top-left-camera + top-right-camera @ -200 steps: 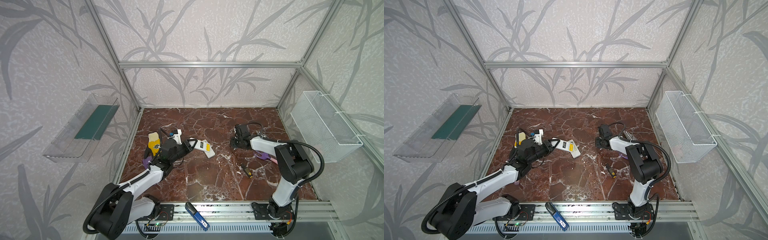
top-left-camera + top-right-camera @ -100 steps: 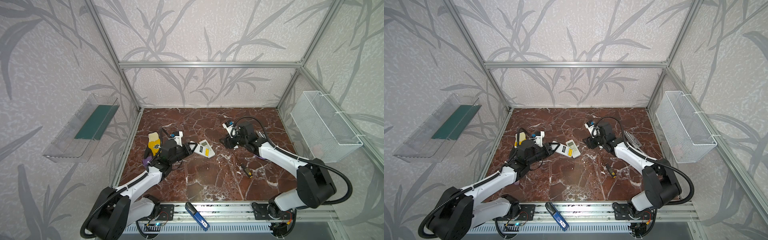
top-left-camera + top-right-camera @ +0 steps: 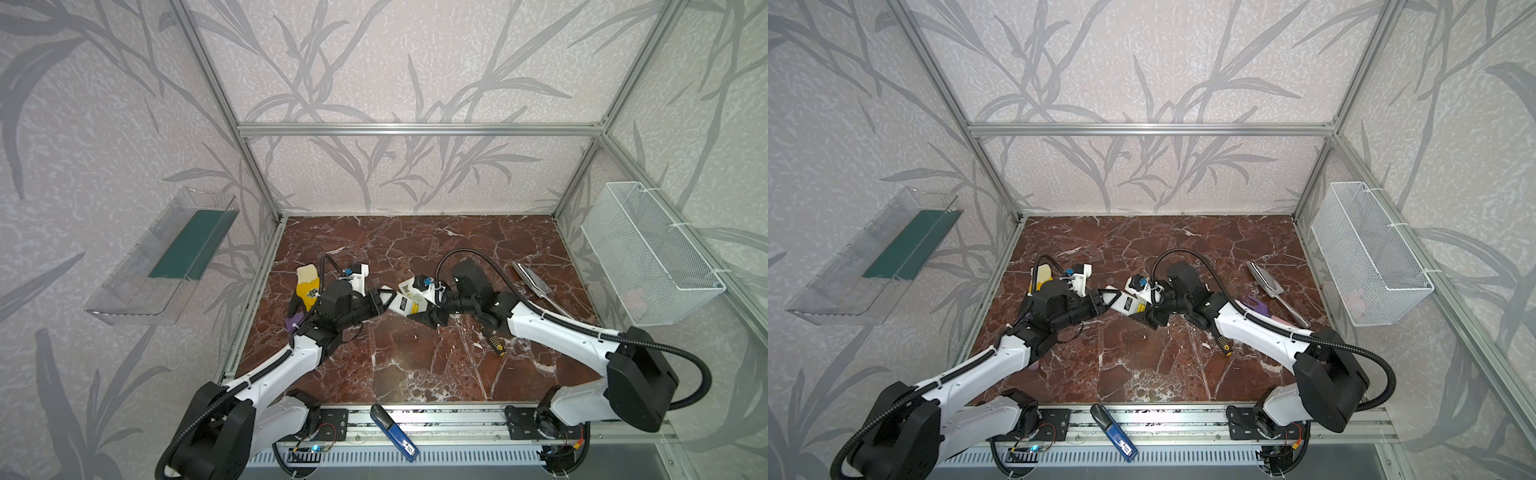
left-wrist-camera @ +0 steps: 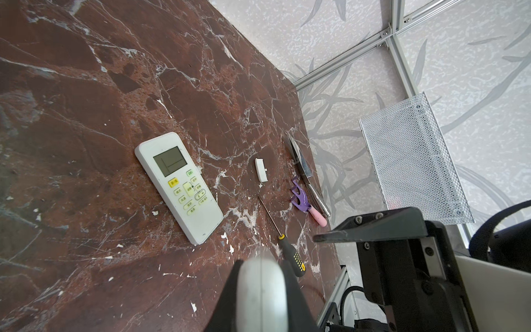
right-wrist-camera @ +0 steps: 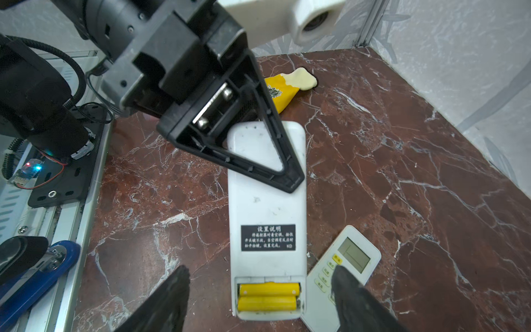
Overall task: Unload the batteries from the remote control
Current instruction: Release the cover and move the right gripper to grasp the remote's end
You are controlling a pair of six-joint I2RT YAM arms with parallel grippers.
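Observation:
My left gripper (image 3: 384,300) (image 4: 263,266) is shut on one end of a white remote control (image 3: 405,305) (image 3: 1127,305), held back side up well above the marble. The compartment at its far end is uncovered and two yellow batteries (image 5: 268,296) lie side by side in it. My right gripper (image 5: 260,270) (image 3: 1152,313) is open, with a finger on either side of that compartment end and touching neither side. The left gripper's upper finger (image 5: 287,178) lies across the remote's back.
A second remote (image 4: 178,186) (image 5: 342,273) lies face up beside the held one. A small white cover (image 4: 261,169), a screwdriver (image 3: 496,345), a purple-and-pink tool (image 3: 1256,307) and a metal scoop (image 3: 536,282) lie to the right. A yellow glove (image 3: 308,286) lies at the left, a blue stapler (image 3: 395,432) on the front rail.
My right arm has swung left from the table's right side to the held remote, and its jaws have spread wider. The left gripper has kept hold of the remote.

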